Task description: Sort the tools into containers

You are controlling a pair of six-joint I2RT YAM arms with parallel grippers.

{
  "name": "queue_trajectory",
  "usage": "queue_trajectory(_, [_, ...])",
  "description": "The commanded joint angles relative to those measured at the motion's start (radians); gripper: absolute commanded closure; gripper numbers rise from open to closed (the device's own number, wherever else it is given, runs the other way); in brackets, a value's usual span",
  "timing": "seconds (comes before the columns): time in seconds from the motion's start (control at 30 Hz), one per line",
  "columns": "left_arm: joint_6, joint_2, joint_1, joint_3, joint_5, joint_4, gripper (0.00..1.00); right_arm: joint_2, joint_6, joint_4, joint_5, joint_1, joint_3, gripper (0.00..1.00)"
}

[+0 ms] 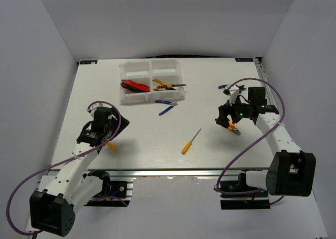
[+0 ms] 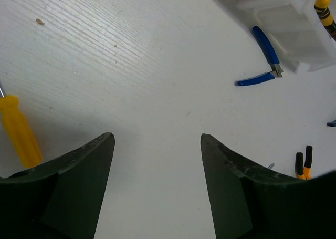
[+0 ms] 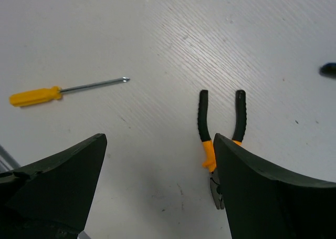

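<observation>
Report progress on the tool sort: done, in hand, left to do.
Done: red cutters and yellow-handled pliers lie in the tray. In hand: nothing held; the right gripper is open by the orange-and-black pliers, the left gripper open beside a yellow screwdriver. Left: those two, the blue pliers and a second screwdriver, all on the table.

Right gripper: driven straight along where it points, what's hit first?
Right gripper: likely bare table first; the orange-black pliers lie right by one finger and might get clipped. Depth unclear.
</observation>
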Motion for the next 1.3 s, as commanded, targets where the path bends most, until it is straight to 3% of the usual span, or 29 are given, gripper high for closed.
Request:
queue_trajectory(0.0, [0.015,-0.033,0.006,-0.012,0.019,0.032,0.22,0.022,0.019,0.066,0.132,-0.004,-0.028,0.11])
queue_trajectory(0.23, [0.001,-0.029,0.006,-0.038,0.033,0.089,0.22,0.108,-0.031,0.151,0.379,0.004,-0.076,0.11])
queue_trajectory(0.53, [0.021,0.019,0.006,-0.021,0.042,0.115,0.22,0.196,0.017,0.211,0.375,0.003,-0.019,0.11])
queue_trajectory(0.67, [0.02,0.03,0.006,-0.029,0.048,0.133,0.22,0.26,0.057,0.215,0.352,0.003,0.033,0.22])
queue_trajectory(0.7, [0.02,0.033,0.007,-0.029,0.048,0.135,0.22,0.291,0.064,0.217,0.347,0.003,0.042,0.31])
queue_trajectory(0.77, [0.024,0.036,0.007,-0.024,0.048,0.135,0.22,0.331,0.081,0.221,0.349,0.003,0.06,0.41])
queue_trajectory(0.9, [0.027,0.031,0.006,-0.023,0.039,0.126,0.22,0.377,0.103,0.243,0.361,0.003,0.07,0.51])
queue_trajectory(1.27, [0.015,0.027,0.007,-0.03,0.036,0.138,0.22,0.446,0.063,0.28,0.409,0.003,0.051,0.51])
